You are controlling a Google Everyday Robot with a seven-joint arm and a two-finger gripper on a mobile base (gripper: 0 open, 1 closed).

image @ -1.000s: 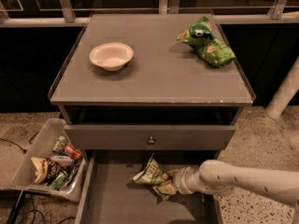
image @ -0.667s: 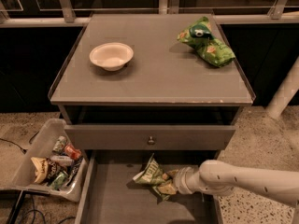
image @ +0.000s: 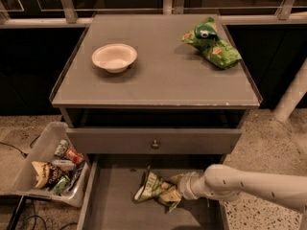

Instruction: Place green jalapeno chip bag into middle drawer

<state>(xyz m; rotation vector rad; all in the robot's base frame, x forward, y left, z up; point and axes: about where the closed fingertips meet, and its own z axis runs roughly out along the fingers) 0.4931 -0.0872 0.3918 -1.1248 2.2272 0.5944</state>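
Observation:
The green jalapeno chip bag (image: 154, 188) is olive-green with pale stripes and looks crumpled. It sits low inside the open middle drawer (image: 112, 210), over the drawer's grey floor near the centre. My gripper (image: 173, 191) reaches in from the right on a white arm and is opening at the bag's right end. The bag rests on the drawer floor.
A brighter green bag (image: 211, 43) lies at the back right of the cabinet top, and a white bowl (image: 114, 57) at the left. The upper drawer front with a round knob (image: 155, 144) is closed. A bin of snacks (image: 53, 166) stands on the floor at the left.

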